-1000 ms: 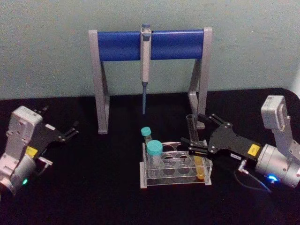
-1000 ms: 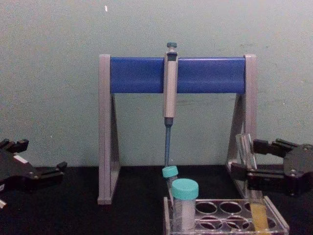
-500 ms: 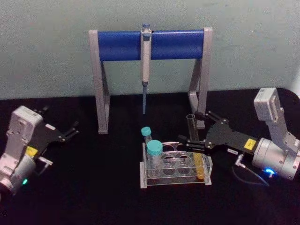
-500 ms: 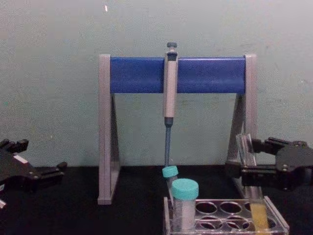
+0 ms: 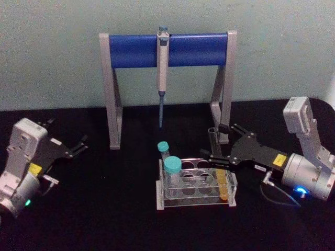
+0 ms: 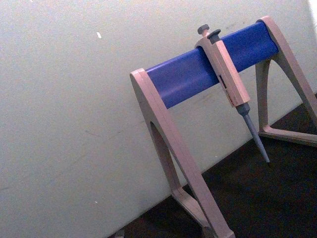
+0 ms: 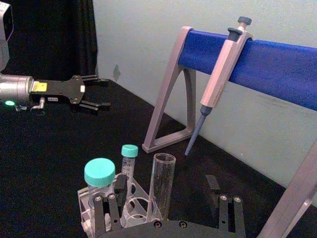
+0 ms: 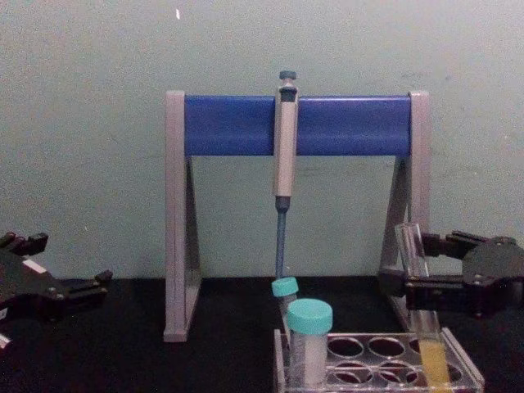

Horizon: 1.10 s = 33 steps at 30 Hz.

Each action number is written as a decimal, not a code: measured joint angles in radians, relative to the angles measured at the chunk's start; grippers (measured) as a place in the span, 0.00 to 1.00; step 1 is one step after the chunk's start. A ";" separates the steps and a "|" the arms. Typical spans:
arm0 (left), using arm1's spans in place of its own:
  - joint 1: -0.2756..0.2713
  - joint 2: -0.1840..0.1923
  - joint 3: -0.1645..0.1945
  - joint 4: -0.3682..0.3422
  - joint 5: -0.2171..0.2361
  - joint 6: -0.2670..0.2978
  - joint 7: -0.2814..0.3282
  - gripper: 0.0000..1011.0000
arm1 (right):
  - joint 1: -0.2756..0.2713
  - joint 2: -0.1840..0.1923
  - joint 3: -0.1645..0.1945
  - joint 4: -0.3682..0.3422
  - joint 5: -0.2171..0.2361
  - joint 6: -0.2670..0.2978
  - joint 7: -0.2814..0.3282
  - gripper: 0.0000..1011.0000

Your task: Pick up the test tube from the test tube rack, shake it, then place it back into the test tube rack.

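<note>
The test tube (image 5: 215, 149) stands upright in the right end of the clear test tube rack (image 5: 194, 204), with yellow-orange liquid in its lower part. My right gripper (image 5: 212, 141) is open, one finger on each side of the tube's upper part, not closed on it. In the right wrist view the test tube (image 7: 162, 186) rises between the spread fingers (image 7: 106, 213). From the chest view the test tube (image 8: 413, 258) leans slightly inside the right gripper (image 8: 413, 264) above the rack (image 8: 364, 360). My left gripper (image 5: 73, 148) is parked open at the far left.
A grey-and-blue pipette stand (image 5: 131, 49) holding a pipette (image 5: 162, 63) stands just behind the rack. Two teal-capped tubes (image 5: 172, 167) sit at the rack's left end. The black tabletop lies bare between the rack and the left arm.
My right gripper has crept left, so its fingers now reach farther around the tube. The tube stays in the rack. The left arm has not moved.
</note>
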State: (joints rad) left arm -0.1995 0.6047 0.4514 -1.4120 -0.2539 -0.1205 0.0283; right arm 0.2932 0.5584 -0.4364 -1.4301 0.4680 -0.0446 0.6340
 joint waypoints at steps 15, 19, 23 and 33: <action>0.000 0.000 0.000 0.000 0.000 0.000 0.000 0.99 | -0.002 0.000 0.003 0.002 0.005 -0.009 0.001 0.99; 0.000 0.000 0.000 0.000 0.000 0.000 0.000 0.99 | -0.001 0.000 0.003 0.002 0.005 -0.009 0.001 0.99; 0.000 0.000 0.000 0.000 0.000 0.000 0.000 0.99 | -0.001 0.000 0.002 0.002 0.005 -0.009 0.000 0.99; 0.000 0.000 0.000 0.000 0.000 0.000 0.000 0.99 | -0.001 0.000 0.002 0.001 0.005 -0.009 0.000 0.85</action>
State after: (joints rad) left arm -0.1995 0.6047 0.4514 -1.4120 -0.2539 -0.1205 0.0283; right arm 0.2920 0.5585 -0.4341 -1.4289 0.4726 -0.0534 0.6343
